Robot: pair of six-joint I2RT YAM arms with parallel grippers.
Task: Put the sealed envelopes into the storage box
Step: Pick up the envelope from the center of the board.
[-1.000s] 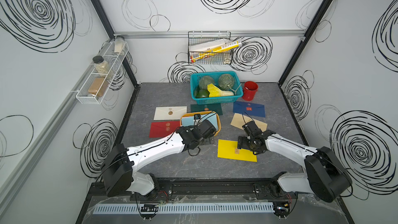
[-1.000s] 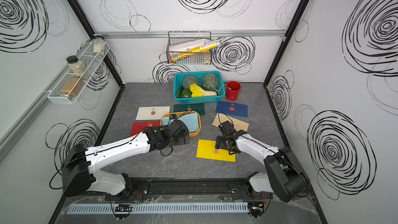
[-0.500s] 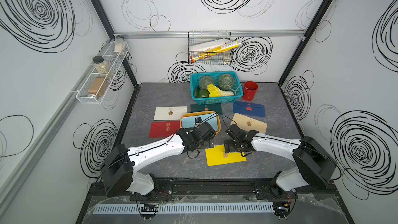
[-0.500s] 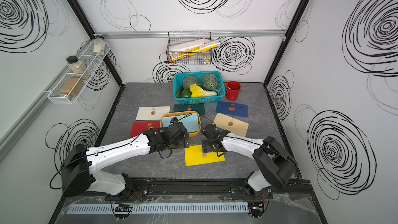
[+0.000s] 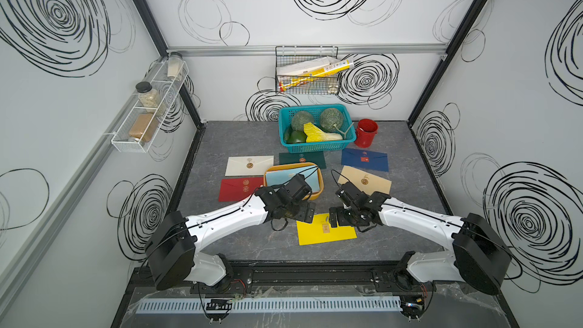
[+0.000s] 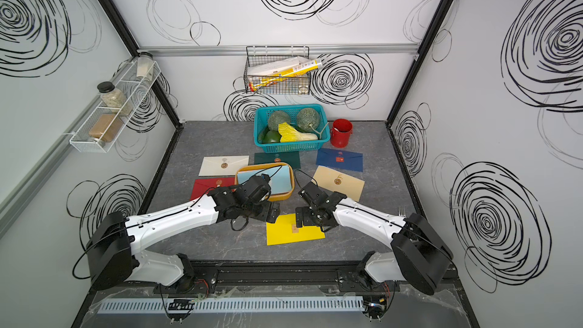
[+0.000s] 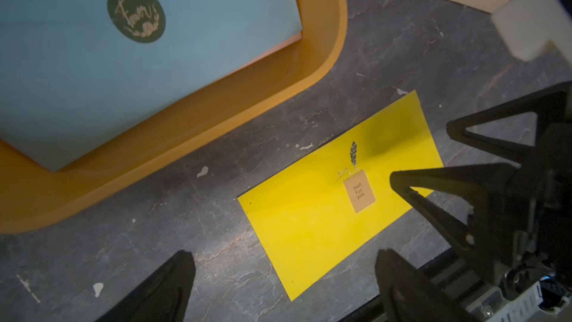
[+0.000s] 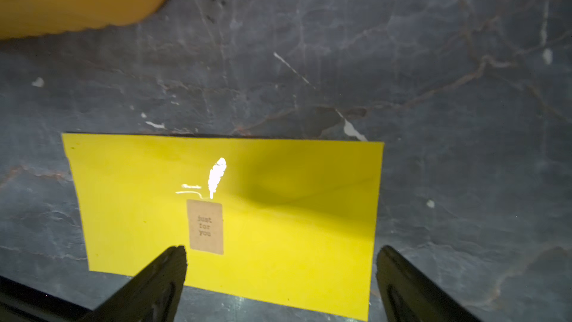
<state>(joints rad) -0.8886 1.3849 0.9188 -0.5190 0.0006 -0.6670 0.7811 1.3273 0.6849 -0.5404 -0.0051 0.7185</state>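
- The yellow envelope (image 5: 326, 233) is seen lying flat on the counter (image 5: 252, 247), near the front, just outside the box (image 5: 320, 184) and apart from it.
- A light blue envelope (image 5: 284, 178) is seen inside the box, with a round dark seal facing up.
- The left pincer (image 5: 305, 214) is held with jaws wide apart, between the box and the yellow envelope; nothing is gripped.
- The right pincer (image 5: 332, 219) is held over the yellow envelope's far edge, jaws spread and empty; contact cannot be told.
- White (image 5: 249, 165), red (image 5: 241, 189), dark green (image 5: 303, 157), navy (image 5: 364, 159) and beige (image 5: 364, 179) envelopes are laid on the counter around the box.
- A teal basket (image 5: 315, 146) and a red bucket (image 5: 366, 132) are placed at the back.
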